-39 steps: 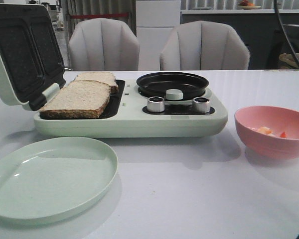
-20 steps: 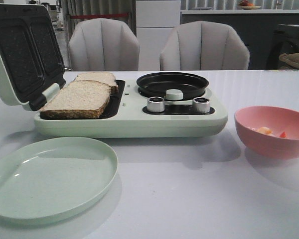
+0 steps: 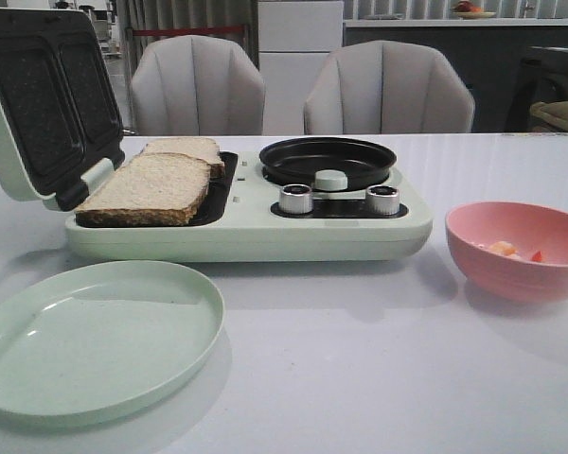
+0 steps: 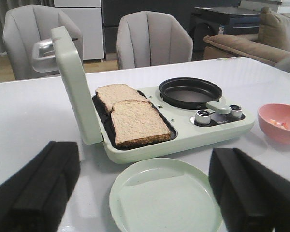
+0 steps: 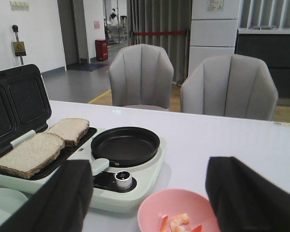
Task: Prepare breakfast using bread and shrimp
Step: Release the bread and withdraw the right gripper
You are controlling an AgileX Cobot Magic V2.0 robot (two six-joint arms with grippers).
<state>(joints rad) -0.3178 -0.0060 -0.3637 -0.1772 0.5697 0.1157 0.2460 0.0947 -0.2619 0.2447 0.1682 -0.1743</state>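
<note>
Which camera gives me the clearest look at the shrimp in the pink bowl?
The right wrist view: it looks down into the pink bowl, so the curled shrimp shows nearly whole. In the front view the rim hides most of it. In the left wrist view it is only a small orange speck.

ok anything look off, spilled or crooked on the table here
Nothing stands out. Both bread slices lie flat in the open sandwich maker, the shrimp sits in the pink bowl, and the green plate is bare.
</note>
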